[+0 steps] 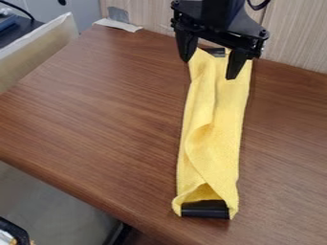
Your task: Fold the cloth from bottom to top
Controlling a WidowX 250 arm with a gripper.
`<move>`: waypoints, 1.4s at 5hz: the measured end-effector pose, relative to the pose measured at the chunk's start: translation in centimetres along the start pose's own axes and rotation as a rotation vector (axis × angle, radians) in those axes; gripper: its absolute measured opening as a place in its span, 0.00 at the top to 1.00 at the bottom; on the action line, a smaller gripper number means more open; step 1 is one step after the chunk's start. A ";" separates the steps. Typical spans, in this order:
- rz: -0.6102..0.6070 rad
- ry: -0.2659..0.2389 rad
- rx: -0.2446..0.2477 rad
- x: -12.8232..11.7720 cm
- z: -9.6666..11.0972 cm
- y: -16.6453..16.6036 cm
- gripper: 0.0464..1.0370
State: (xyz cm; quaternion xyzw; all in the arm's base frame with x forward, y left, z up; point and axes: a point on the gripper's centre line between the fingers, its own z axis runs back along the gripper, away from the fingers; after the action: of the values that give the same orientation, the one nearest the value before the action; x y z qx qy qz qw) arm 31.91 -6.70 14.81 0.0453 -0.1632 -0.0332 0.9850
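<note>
One cloth [220, 148], lengthwise toward wall [297, 40], far edge unclear

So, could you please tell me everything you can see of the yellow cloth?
The cloth is yellow, soft-looking, lying as a long narrow strip on the wood-grained table, with lengthwise creases and a curled fold midway. Its near end arches over a black object; a dark piece lies at its far end, below the end effector.

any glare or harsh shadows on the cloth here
Camera view: no strong glare on the yellow cloth, just soft shading in its folds and a darker hollow at its near end; faint shadow along its right edge on the table
</note>
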 end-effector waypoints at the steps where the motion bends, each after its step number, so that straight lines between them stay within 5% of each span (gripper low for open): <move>1: 0.003 0.034 0.006 -0.6 -1.0 -0.1 0.04; 3: -0.002 0.082 0.025 -3.4 -0.9 -1.3 0.04; 5: 0.019 0.130 -0.051 -8.2 -0.3 -1.9 0.04; 7: 0.048 0.182 -0.104 -11.6 -2.1 -1.4 0.04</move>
State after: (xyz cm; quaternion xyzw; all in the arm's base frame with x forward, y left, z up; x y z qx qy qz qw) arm 21.58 -7.00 9.03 -0.0071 -0.0721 -0.0137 0.9973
